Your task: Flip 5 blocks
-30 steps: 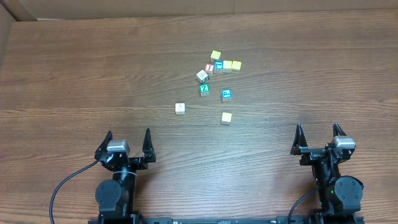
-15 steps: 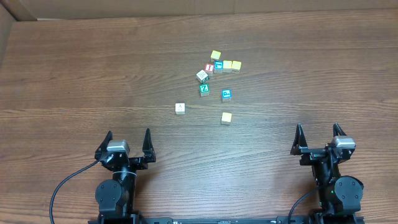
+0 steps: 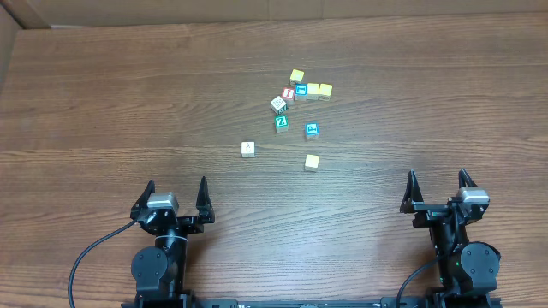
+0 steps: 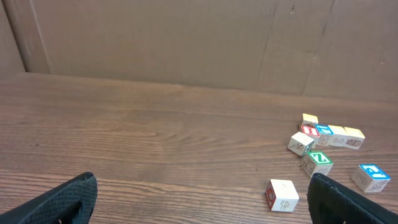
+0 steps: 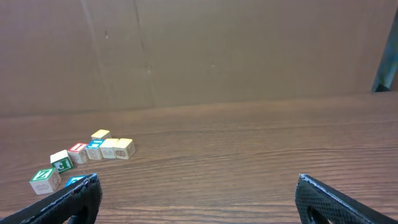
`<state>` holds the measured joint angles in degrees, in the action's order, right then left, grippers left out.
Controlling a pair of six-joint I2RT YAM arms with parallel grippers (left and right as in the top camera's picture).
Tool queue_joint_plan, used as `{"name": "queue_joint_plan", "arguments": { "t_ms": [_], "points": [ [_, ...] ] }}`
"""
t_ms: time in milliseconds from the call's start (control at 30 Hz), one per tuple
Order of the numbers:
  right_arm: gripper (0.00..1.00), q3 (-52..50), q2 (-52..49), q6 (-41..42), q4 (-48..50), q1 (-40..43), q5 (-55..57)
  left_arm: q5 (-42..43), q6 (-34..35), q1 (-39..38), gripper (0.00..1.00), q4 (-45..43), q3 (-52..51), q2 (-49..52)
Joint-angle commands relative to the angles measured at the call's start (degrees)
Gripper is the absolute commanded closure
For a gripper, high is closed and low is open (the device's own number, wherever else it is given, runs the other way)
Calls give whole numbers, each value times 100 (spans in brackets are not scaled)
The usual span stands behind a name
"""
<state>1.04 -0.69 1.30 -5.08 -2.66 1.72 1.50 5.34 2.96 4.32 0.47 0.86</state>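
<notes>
Wooden table (image 3: 128,103): blocks (image 3: 281,122) scattered centre-far, untouched; left end effector (image 3: 176,184) and right end effector (image 3: 437,175) at near edge, both wide, empty; cardboard wall (image 4: 186,43) fills wrist views, barely edges overhead

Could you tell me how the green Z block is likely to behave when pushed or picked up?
The green block looks like a stiff wooden cube, so it should slide or tumble rather than roll. Being small, it is probably light and may skid on the smooth table.
</notes>
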Motion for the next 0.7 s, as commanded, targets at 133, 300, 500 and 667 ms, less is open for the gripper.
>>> {"name": "queue_joint_plan", "arguments": {
  "t_ms": [133,300,500,667],
  "points": [
    [0,-59,52,4,44,11,-9,87,-92,-42,0,0,-20,-61],
    [0,-59,52,4,44,11,-9,90,-92,-42,0,0,-20,-61],
    [0,-59,52,4,44,11,-9,87,-92,-42,0,0,-20,-59],
    [0,-59,52,4,44,11,-9,87,-92,-42,0,0,-20,-59]
  ]
}}
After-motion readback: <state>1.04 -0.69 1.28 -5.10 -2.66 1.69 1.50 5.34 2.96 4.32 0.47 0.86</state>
